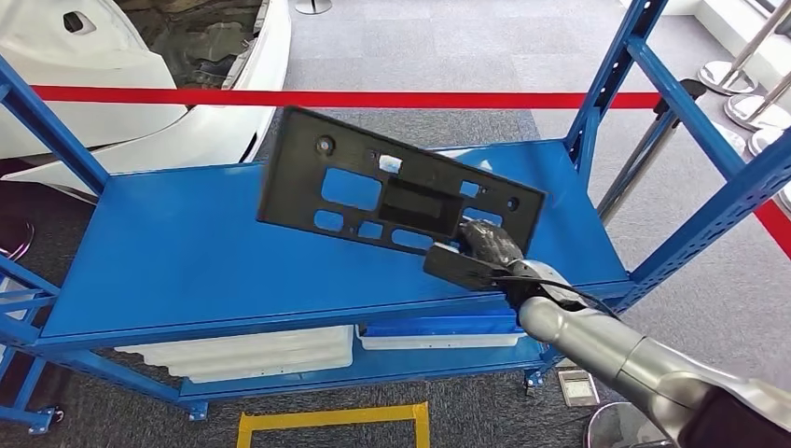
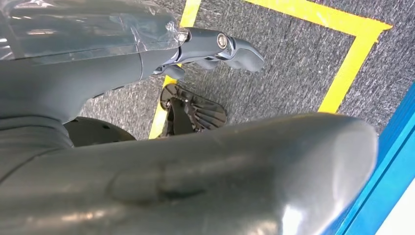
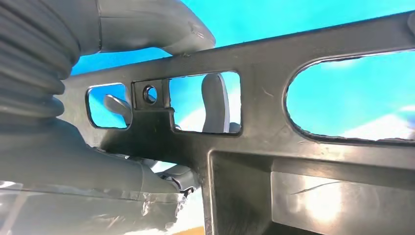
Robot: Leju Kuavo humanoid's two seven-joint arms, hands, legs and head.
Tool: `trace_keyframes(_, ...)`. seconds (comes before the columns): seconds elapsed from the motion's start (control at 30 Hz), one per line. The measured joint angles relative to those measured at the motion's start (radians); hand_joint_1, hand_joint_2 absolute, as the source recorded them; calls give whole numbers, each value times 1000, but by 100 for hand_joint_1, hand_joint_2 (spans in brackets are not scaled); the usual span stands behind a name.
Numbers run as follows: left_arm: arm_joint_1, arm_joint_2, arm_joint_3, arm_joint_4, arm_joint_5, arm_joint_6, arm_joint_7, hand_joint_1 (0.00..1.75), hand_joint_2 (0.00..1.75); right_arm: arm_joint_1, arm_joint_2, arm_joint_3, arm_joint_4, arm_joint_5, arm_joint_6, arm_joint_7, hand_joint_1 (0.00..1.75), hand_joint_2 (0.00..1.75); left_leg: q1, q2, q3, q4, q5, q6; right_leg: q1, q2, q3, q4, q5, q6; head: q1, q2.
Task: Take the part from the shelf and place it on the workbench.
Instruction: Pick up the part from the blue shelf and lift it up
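The part (image 1: 410, 203) is a long black plastic panel with several cutouts. It hangs tilted above the blue shelf top (image 1: 187, 252), its left end raised. My right hand (image 1: 485, 247) grips its lower right end. In the right wrist view the part (image 3: 313, 161) is close up; my right hand (image 3: 58, 161) clamps its edge, thumb (image 3: 147, 27) on one face and fingers (image 3: 215, 103) seen through a cutout. My left hand (image 2: 98, 83) hangs over the carpet with fingers (image 2: 230, 46) apart and nothing in it.
Blue uprights (image 1: 606, 84) frame the shelf on both sides. A red barrier tape (image 1: 373, 98) runs behind it, with a white car body (image 1: 140, 75) beyond. White parts (image 1: 252, 350) and a blue tray (image 1: 438, 327) lie on the lower shelf. Yellow floor tape (image 1: 326, 420) marks the carpet in front.
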State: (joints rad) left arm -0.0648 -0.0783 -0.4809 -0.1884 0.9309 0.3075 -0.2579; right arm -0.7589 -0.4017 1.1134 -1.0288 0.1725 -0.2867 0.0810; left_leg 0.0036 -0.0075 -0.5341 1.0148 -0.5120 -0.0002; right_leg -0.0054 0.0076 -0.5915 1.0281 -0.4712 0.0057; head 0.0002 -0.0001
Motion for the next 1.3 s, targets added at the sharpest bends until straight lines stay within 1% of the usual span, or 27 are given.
trace_keyframes(0.13, 1, 1, -13, 0, 14, 15, -17, 0, 0, 63, 2, -109, -197, -113, -19, -65, 175, 175, 1, -3, -1, -1, 0, -1, 0, -3, -1, 0, -2, -1, 0, 0)
trace_keyframes(0.27, 1, 2, -15, 0, 29, 33, -42, 0, 0, 106, 2, -185, -344, -257, -15, -143, 175, 175, 1, -2, -1, -1, -1, -2, 0, -3, -1, 0, -3, -1, 0, 0)
trace_keyframes(0.33, 1, 2, -15, 0, 34, 40, -51, 0, 0, 120, 2, -208, -397, -320, -12, -174, 175, 175, 1, -2, -1, -1, -1, -2, 0, -3, -2, 0, -3, -1, 0, 0)
trace_keyframes(0.57, 0, 2, -22, 0, 46, 72, -78, 0, 0, 168, 2, -280, -618, -480, 0, -265, 175, 175, 1, -2, -2, -1, -2, -2, 0, -2, -2, 0, -3, -1, 1, 0)
trace_keyframes(0.73, 0, 2, -33, 0, 52, 84, -87, 0, 0, 192, 3, -307, -760, -572, 49, -308, 175, 175, 1, -2, -2, -1, -2, -3, 0, -2, -2, 0, -3, -1, 0, 0)
trace_keyframes(0.8, 0, 2, -37, 0, 54, 91, -95, 0, 87, 201, 4, -309, -806, -573, 75, -323, 175, 175, 1, -2, -2, -1, -2, -3, 0, -2, -2, 0, -3, -2, 0, 0)
trace_keyframes(0.87, -1, 2, -40, 0, 51, 108, -110, 0, 175, 211, 8, -306, -849, -542, 87, -327, 175, 175, 1, -2, -2, -2, -2, -3, 0, -2, -2, 0, -3, -2, 1, 0)
trace_keyframes(0.97, -3, 2, -46, 0, 49, 144, -153, 0, 175, 232, 14, -296, -904, -475, 80, -320, 175, 175, 1, -2, -1, -2, -2, -3, 0, -2, -2, 0, -4, -2, 1, 0)
trace_keyframes(1.07, -3, 2, -48, 0, 60, 149, -186, 0, 175, 252, 19, -286, -943, -430, 67, -312, 175, 175, 1, -2, -1, -2, -3, -3, 0, -2, -2, 0, -4, -2, 1, 0)
trace_keyframes(1.27, -4, 2, -48, 0, 65, 144, -192, 0, 175, 268, 23, -276, -991, -420, 62, -309, 175, 175, 1, -2, -1, -2, -3, -3, 0, -2, -2, 0, -4, -2, 0, 0)
trace_keyframes(1.3, -4, 2, -48, 0, 65, 144, -192, 0, 131, 269, 23, -274, -996, -420, 62, -309, 175, 175, 1, -2, -1, -2, -3, -3, 0, -2, -2, 0, -4, -2, 0, 0)
